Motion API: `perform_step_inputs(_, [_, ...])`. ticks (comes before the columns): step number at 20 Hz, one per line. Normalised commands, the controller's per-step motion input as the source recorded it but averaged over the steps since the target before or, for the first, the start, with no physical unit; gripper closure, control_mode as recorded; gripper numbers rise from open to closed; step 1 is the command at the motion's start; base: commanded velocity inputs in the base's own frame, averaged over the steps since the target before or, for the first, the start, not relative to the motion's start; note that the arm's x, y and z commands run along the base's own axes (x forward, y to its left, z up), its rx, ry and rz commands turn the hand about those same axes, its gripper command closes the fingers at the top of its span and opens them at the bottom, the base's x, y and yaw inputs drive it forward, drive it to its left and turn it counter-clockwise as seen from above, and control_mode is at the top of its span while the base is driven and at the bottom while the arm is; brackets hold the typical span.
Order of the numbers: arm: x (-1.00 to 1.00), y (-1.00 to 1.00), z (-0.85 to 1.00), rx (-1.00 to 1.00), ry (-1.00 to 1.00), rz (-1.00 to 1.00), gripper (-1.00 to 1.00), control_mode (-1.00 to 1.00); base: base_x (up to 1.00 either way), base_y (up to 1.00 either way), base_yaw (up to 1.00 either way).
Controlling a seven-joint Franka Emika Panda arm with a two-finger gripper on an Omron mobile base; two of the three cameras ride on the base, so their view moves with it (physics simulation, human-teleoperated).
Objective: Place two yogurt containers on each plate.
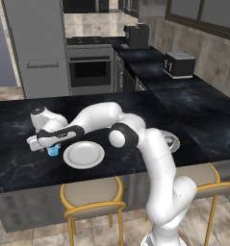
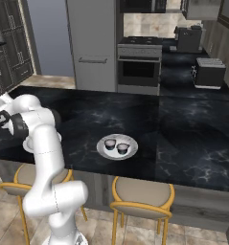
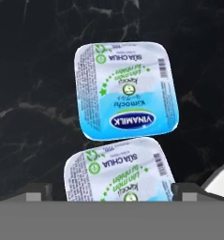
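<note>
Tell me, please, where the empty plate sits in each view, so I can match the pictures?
Left base view: the empty plate lies low, left of centre, just right of a blue cup.
Right base view: near the left edge, mostly hidden behind the white arm.
Hand view: a pale edge at lower right may be its rim; I cannot tell.
Shared landmark: the black counter.

Nearer blue cup (image 3: 119,176) partly hidden below

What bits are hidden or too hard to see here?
- Near blue yogurt cup: in the hand view, the gripper hides its lower part.
- Right plate: the arm hides most of it in the left base view.
- Dark cups: too small in the right base view to read labels.
</note>
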Motion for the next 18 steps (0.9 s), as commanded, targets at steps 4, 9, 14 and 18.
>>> perform_step_inputs(4, [0.0, 0.0, -0.01, 0.0, 0.0, 0.04, -1.0, -1.0, 0.0, 0.0, 0.0])
perform_step_inputs(9, [0.0, 0.0, 0.0, 0.0, 0.0, 0.03, -1.0, -1.0, 0.0, 0.0, 0.0])
perform_step_inputs(14, [0.0, 0.0, 0.0, 0.0, 0.0, 0.04, -1.0, -1.0, 0.0, 0.0, 0.0])
perform_step_inputs(18, [-0.06, -0.01, 0.0, 0.0, -0.02, 0.05, -1.0, -1.0, 0.0, 0.0, 0.0])
